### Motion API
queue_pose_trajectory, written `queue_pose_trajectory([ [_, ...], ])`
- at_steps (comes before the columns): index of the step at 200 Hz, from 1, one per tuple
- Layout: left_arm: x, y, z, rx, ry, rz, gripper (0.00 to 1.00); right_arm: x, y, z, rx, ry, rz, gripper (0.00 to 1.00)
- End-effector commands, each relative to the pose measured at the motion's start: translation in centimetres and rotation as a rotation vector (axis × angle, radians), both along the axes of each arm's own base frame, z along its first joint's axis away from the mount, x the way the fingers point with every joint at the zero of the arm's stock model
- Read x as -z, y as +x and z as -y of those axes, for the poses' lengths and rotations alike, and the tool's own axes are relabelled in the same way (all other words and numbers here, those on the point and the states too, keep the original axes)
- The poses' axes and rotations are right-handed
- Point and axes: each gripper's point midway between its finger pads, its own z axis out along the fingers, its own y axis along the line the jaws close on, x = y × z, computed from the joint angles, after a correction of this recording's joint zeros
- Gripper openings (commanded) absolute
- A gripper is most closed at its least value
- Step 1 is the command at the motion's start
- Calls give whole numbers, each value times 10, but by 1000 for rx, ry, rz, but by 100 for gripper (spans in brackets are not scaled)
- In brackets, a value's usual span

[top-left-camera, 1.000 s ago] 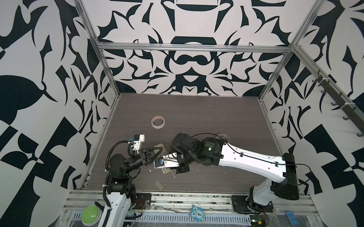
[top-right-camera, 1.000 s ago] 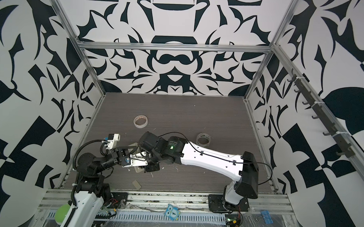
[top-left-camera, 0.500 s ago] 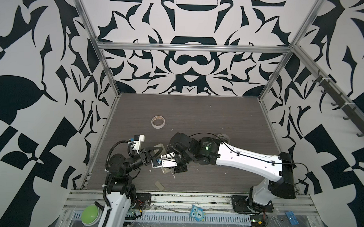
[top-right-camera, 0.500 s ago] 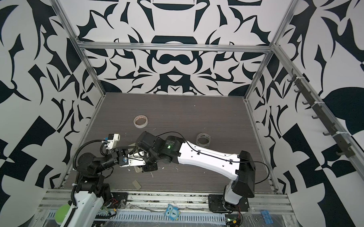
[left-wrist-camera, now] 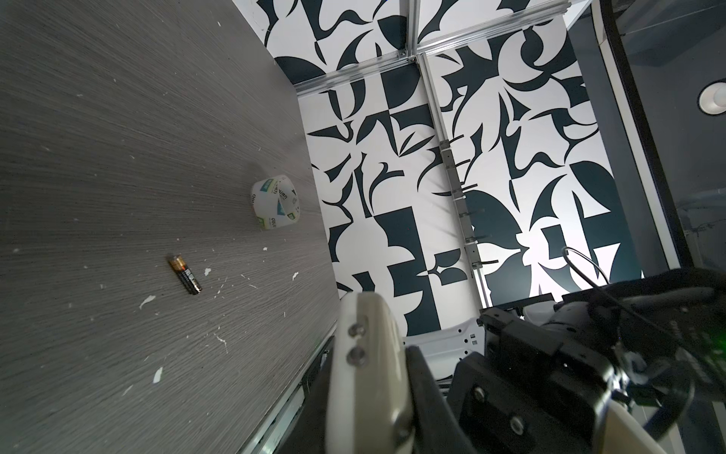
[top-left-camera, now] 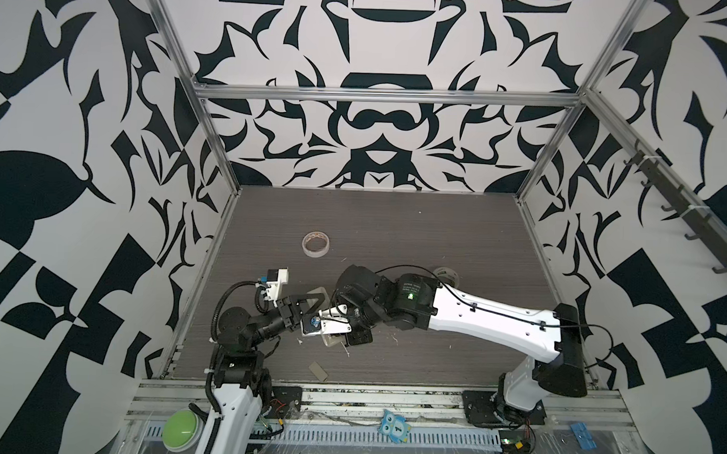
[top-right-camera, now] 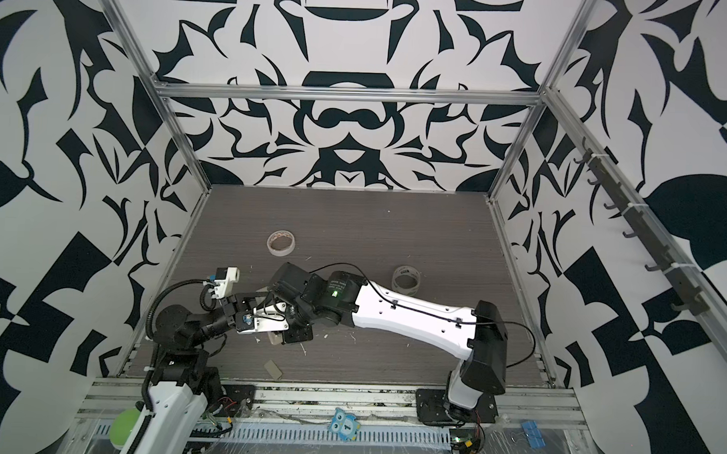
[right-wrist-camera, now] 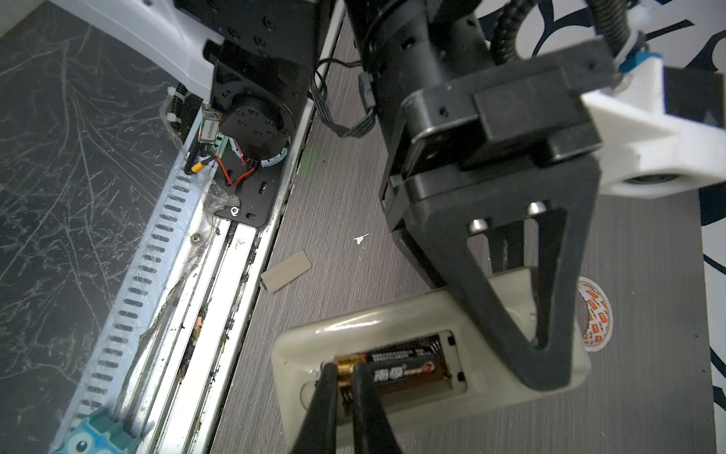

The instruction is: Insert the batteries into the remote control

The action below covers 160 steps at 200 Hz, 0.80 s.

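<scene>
Just now the right gripper (right-wrist-camera: 345, 379) fingers (right-wrist-camera: 326, 397) are closed, pinching the gold end of the battery (right-wrist-camera: 400, 371) in the remote control (right-wrist-camera: 373, 328) bay. The left gripper (top-left-camera: 314, 315) fingers are clamping the remote control, and the second battery (left-wrist-camera: 185, 274) is lying loose on the table (left-wrist-camera: 118, 118), so loading looks half done.

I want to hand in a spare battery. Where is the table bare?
Bare: the back strip of the table behind the tape roll, and front right between the right arm and the front rail. Crowded: front left, where the left gripper and right gripper meet at the remote, cover lying nearby.
</scene>
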Motion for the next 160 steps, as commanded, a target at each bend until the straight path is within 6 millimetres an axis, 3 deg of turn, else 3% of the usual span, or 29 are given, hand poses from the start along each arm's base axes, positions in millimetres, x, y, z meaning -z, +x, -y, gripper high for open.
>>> queue_pose_trajectory([
  [1,-23,-8,3,32,-8,72,0,-10,8,-8,29,32,27,13],
  [160,-26,-9,2,32,-18,79,0,-6,11,3,53,26,38,17],
])
